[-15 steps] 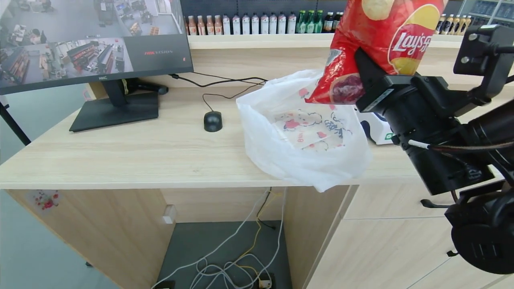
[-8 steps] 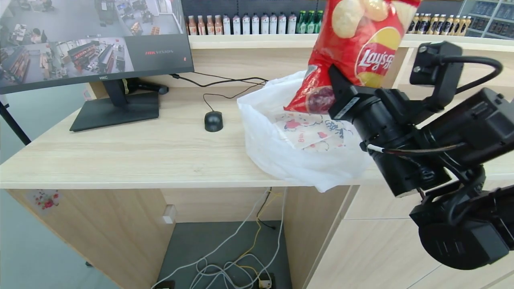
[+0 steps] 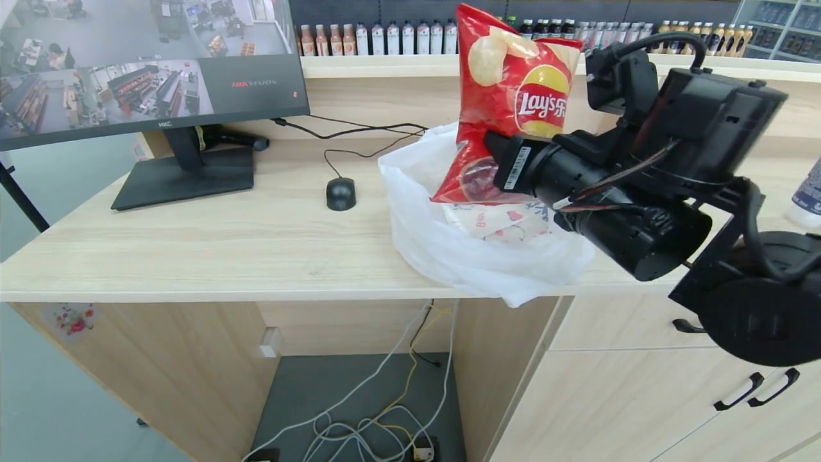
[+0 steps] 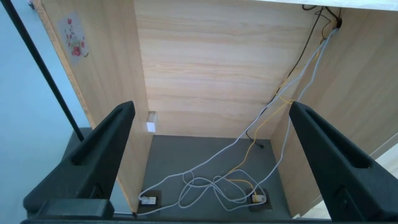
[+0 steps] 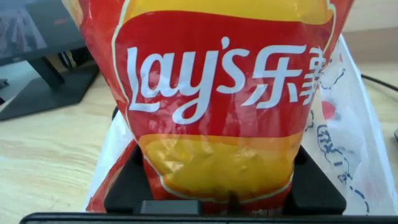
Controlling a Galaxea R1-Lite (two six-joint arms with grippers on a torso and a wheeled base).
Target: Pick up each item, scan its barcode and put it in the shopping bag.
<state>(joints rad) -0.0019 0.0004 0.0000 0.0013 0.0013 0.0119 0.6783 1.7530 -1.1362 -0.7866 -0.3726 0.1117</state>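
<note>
A red bag of chips (image 3: pixel 507 102) hangs upright over the open white shopping bag (image 3: pixel 449 250) on the wooden counter. My right gripper (image 3: pixel 497 163) is shut on the lower part of the chips bag (image 5: pixel 217 124), its dark fingers (image 5: pixel 127 180) pressing on both sides. The shopping bag (image 5: pixel 357 143) lies just behind and under the chips, with a printed pattern on it. My left gripper (image 4: pixel 208 155) hangs low in front of the counter's underside, its jaws wide apart with nothing between them.
A monitor (image 3: pixel 147 64) on a black stand and a black mouse (image 3: pixel 340 194) sit on the counter's left half. Bottles line the shelf (image 3: pixel 410 38) behind. A white bottle (image 3: pixel 809 192) stands at the far right. Cables (image 4: pixel 249 162) trail under the counter.
My right arm has carried the chips bag left and lower, from the upper right to directly above the shopping bag's mouth. The white device behind the arm is now hidden.
</note>
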